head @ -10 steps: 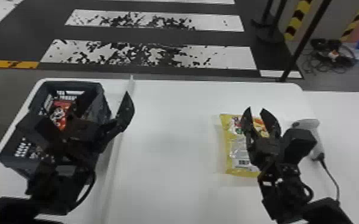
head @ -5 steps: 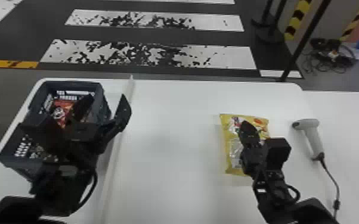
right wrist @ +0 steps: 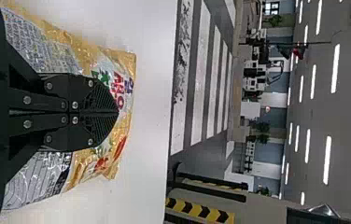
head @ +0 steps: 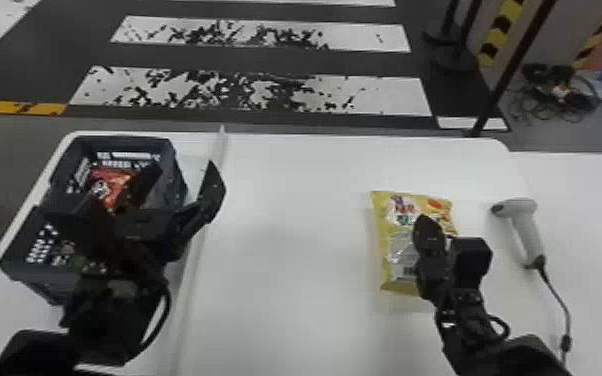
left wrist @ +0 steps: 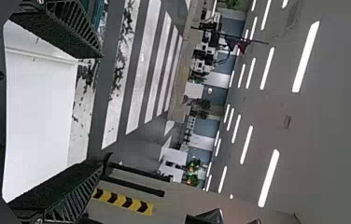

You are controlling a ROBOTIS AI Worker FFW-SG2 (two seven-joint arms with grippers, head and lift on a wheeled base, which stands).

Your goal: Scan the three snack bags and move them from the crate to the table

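My left gripper (head: pixel 182 175) stands open above the dark crate (head: pixel 175 165), where a red snack bag (head: pixel 107 185) lies in the rear part. In the left wrist view that gripper (left wrist: pixel 101 109) has its two fingers wide apart, with nothing between them. A yellow snack bag (head: pixel 390 245) lies flat on the white table. Over this bag is my right gripper (head: pixel 427 227), its fingers pressed together; in the right wrist view the same gripper (right wrist: pixel 117 112) is shut in front of the yellow bag (right wrist: pixel 127 70). To the right of the bag rests the white scanner (head: pixel 527 225).
The scanner's cable (head: pixel 560 305) runs toward the table's front right. A pale raised strip (head: pixel 190 295) crosses the table (head: pixel 285 225) from front to back, just right of the crate. Beyond the far edge stand dark poles (head: pixel 510 70).
My right gripper has shut and shifted left and slightly toward me, uncovering the scanner. The left gripper has moved slightly at the crate, still open. The yellow bag lies where it was.
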